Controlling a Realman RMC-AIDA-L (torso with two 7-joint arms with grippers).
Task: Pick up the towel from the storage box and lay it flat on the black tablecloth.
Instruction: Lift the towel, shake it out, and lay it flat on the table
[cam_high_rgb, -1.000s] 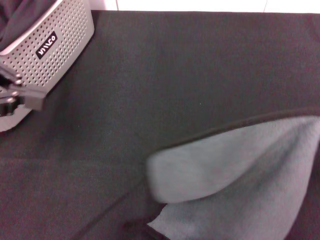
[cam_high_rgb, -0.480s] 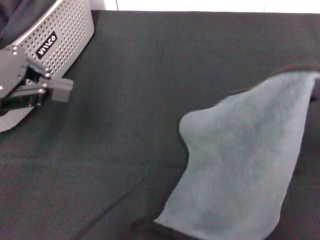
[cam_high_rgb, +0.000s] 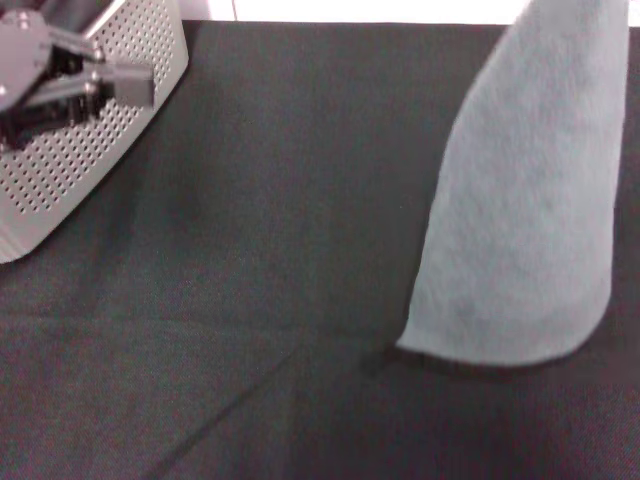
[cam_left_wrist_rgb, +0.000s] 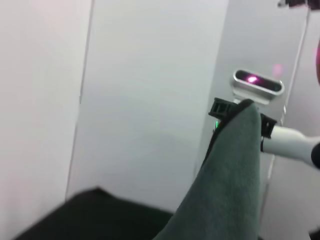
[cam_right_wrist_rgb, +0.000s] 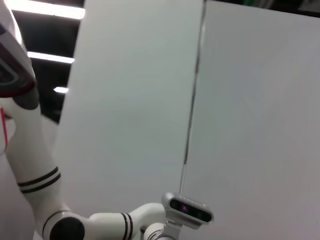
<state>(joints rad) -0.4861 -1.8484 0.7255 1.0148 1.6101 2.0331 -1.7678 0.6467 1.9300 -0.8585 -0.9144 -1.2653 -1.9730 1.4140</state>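
The grey-teal towel (cam_high_rgb: 530, 200) hangs upright at the right of the head view. Its black-edged lower hem is just above or touching the black tablecloth (cam_high_rgb: 280, 200); I cannot tell which. Its top runs out of view. In the left wrist view my right gripper (cam_left_wrist_rgb: 239, 106) is shut on the top of the hanging towel (cam_left_wrist_rgb: 230, 180). My left gripper (cam_high_rgb: 125, 85) is raised at the far left, in front of the perforated grey storage box (cam_high_rgb: 60, 170), and holds no cloth.
The white wall runs behind the table's far edge (cam_high_rgb: 360, 20). In the right wrist view much of my left arm and its wrist camera (cam_right_wrist_rgb: 187, 207) show against white panels.
The towel has risen from a slumped heap at the lower right to a tall hanging sheet. My left gripper has moved up and away, over the storage box.
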